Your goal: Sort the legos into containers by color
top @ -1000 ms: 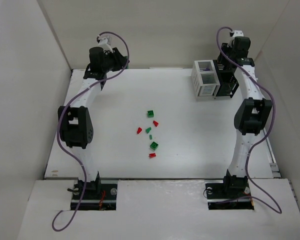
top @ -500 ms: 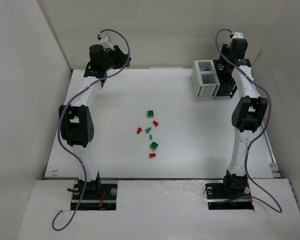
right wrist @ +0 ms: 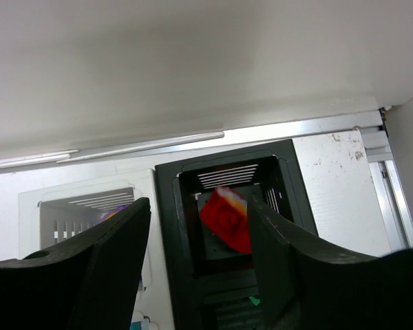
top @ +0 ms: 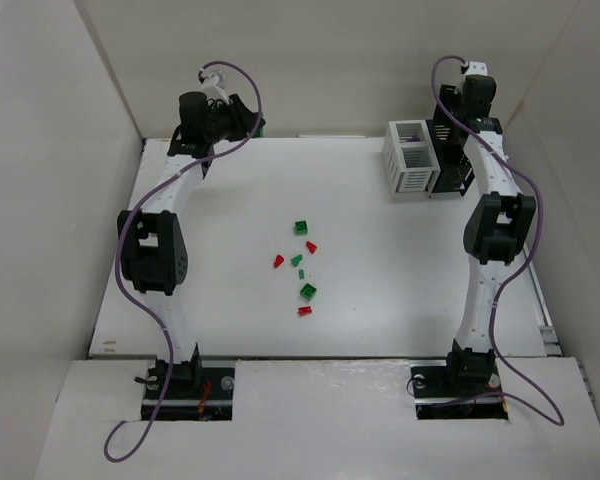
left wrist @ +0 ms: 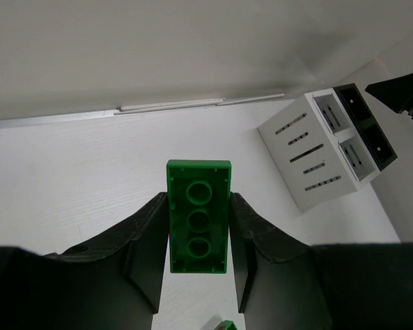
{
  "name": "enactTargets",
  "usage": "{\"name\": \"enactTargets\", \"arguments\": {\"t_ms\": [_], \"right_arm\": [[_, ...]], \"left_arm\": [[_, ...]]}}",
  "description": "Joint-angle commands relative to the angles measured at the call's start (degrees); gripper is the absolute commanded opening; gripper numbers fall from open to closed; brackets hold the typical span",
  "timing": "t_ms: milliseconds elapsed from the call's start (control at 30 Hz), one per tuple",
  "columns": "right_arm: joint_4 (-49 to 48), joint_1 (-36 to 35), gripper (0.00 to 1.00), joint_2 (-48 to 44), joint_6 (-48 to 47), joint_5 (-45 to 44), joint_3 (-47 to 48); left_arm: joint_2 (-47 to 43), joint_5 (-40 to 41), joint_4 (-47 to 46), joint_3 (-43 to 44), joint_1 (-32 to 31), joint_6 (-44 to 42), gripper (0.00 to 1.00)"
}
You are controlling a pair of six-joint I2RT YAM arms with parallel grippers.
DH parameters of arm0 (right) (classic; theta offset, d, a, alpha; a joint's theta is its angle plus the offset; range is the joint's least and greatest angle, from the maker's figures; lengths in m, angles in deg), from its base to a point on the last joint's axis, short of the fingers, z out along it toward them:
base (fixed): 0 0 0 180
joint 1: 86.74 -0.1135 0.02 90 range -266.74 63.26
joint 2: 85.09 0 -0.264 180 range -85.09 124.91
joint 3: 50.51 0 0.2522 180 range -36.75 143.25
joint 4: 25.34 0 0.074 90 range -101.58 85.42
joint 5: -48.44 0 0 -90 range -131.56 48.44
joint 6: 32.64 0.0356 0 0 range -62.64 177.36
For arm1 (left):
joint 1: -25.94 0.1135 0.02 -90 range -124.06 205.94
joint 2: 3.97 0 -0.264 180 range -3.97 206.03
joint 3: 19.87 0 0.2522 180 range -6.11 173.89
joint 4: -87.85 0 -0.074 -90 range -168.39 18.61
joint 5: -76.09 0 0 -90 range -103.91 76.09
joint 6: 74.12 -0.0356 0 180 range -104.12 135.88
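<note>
My left gripper (left wrist: 198, 237) is shut on a green lego (left wrist: 198, 214), held above the table's far left (top: 246, 124). My right gripper (right wrist: 198, 210) is open over the black container (right wrist: 167, 227), at the back right in the top view (top: 461, 128). A blurred red lego (right wrist: 227, 220) shows inside the black container's mouth, between my fingers and touching neither. The white container (top: 411, 157) is joined to the black container (top: 454, 165) on its left. Several red and green legos (top: 302, 270) lie mid-table.
Something purple (right wrist: 111, 215) shows inside the white container (right wrist: 89, 199), and a teal bit (right wrist: 253, 300) lies low in the black one. Walls close in the table on the left, back and right. A metal rail (left wrist: 199, 105) runs along the back edge.
My right gripper has opened over the black container and let go of the red lego. The left gripper still holds its green lego in much the same place.
</note>
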Motion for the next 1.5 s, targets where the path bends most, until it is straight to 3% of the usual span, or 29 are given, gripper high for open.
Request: {"name": "enactTargets", "arguments": {"t_ms": [0, 200, 300, 467, 667, 767, 967, 1200, 1467], "right_arm": [[-4.1, -0.3, 0.63, -3.3, 0.4, 3.8, -1.3], [-5.4, -1.0, 0.63, -11.4, -5.0, 18.4, -9.7], [-4.2, -3.8, 0.63, -16.4, -5.0, 22.2, -14.5], [0.0, -11.4, 0.67, -22.1, -5.0, 35.3, -20.1], [3.5, -15.4, 0.67, -22.6, -1.1, 55.6, -22.4], [6.3, -18.3, 0.67, -23.3, -0.4, 61.3, -23.7], [11.4, -22.2, 0.67, -27.3, 0.4, 60.7, -26.0], [5.2, -24.6, 0.68, -31.0, 10.6, 59.5, -31.2], [1.6, -27.1, 0.65, -33.0, 14.4, 58.4, -32.3]], "left_arm": [[-5.7, -2.8, -3.4, -2.1, 0.2, -0.9, 0.01], [-11.0, -11.3, -7.0, -9.7, -1.0, -4.7, 0.03], [-14.2, -12.7, -0.6, -11.6, -4.0, -15.0, 0.04], [-18.3, -3.5, 7.5, -15.3, -11.4, -28.8, 0.02], [-24.1, 5.8, 7.5, -21.7, -17.3, -31.0, 0.01], [-27.0, 9.0, 6.5, -23.8, -19.3, -32.1, 0.01], [-31.5, 15.5, 7.7, -28.1, -24.8, -35.4, 0.01], [-35.6, 17.3, 8.2, -30.4, -26.7, -36.1, 0.01], [-37.4, 19.0, 7.2, -32.8, -28.8, -36.6, 0.01]]}}
